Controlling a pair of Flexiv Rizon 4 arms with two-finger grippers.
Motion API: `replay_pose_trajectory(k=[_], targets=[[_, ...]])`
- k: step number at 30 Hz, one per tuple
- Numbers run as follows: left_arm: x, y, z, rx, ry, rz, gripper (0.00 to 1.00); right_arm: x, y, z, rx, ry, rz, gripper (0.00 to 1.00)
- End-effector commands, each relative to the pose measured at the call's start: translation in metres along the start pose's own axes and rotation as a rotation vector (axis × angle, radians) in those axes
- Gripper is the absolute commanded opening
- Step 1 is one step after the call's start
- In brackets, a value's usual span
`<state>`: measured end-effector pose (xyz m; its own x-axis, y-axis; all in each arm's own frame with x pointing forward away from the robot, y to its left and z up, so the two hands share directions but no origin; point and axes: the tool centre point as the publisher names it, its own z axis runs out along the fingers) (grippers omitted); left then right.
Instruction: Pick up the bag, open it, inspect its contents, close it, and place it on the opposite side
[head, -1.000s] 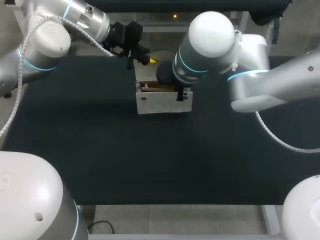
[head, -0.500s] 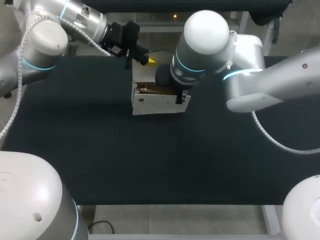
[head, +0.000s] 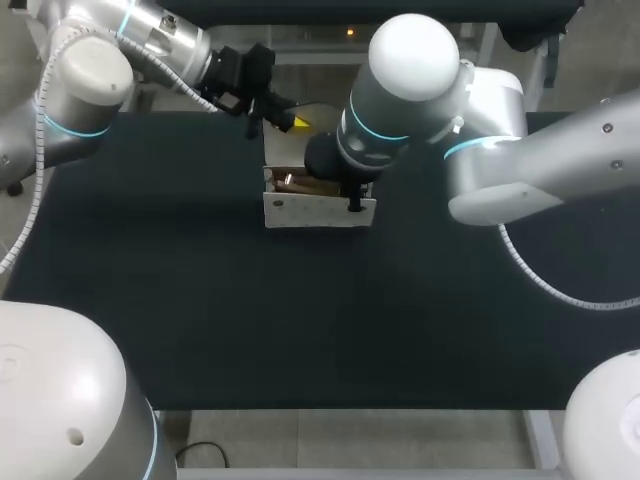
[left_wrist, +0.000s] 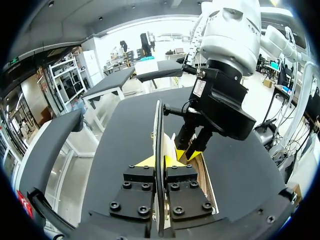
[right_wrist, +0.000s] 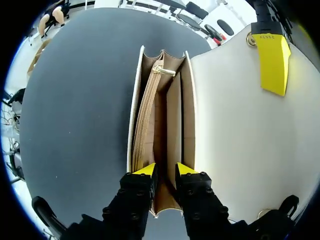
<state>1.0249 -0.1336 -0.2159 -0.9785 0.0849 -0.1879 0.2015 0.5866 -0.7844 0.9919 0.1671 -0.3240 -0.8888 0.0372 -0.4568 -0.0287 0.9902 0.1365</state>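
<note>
Left gripper (left_wrist: 159, 162) clamped on the upright cream flap (left_wrist: 158, 125) of a cream leather handbag (head: 318, 210), which sits open.

I record the handbag standing on the black table (head: 200, 300), at the far middle, mouth upward. The flap stands up on the far side of the bag, and the left gripper's yellow tips pinch it from both sides. My right gripper (right_wrist: 165, 170) hangs pointing down at the right end of the mouth, just into the tan-lined interior; it grips nothing. Inside I note a tan zipped pocket (right_wrist: 147, 120) with a gold pull (right_wrist: 164, 71), toward the near wall, and a flat divider beside it.
</note>
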Motion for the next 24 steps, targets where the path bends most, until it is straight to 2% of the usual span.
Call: replay_pose_trajectory(k=[1, 7, 10, 11, 13, 14, 24], targets=[[-0.0043, 0.0048, 0.0023, 0.01, 0.009, 0.001, 0.0, -0.0024, 0.0048, 0.006, 0.017, 0.025, -0.006, 0.34], [-0.0012, 0.0063, 0.0013, 0.01, 0.014, 0.018, 0.0, -0.0031, 0.0051, 0.0092, 0.025, 0.033, -0.003, 0.39], [0.0, 0.0076, 0.0007, 0.008, 0.015, 0.022, 0.0, -0.0026, 0.0057, 0.0108, 0.031, 0.036, -0.002, 0.49], [0.0001, 0.0081, 0.0001, 0.008, 0.014, 0.022, 0.0, -0.0024, 0.0057, 0.0111, 0.032, 0.038, -0.002, 0.68], [0.0001, 0.0087, -0.0009, 0.01, 0.01, 0.022, 0.0, -0.002, 0.0059, 0.0114, 0.032, 0.04, -0.001, 0.93], [0.0002, 0.0087, -0.0009, 0.01, 0.009, 0.022, 0.0, -0.002, 0.006, 0.0115, 0.033, 0.041, -0.001, 1.0], [0.0015, 0.0092, -0.0008, 0.013, 0.009, 0.034, 0.0, -0.0021, 0.006, 0.0125, 0.036, 0.044, 0.002, 1.0]])
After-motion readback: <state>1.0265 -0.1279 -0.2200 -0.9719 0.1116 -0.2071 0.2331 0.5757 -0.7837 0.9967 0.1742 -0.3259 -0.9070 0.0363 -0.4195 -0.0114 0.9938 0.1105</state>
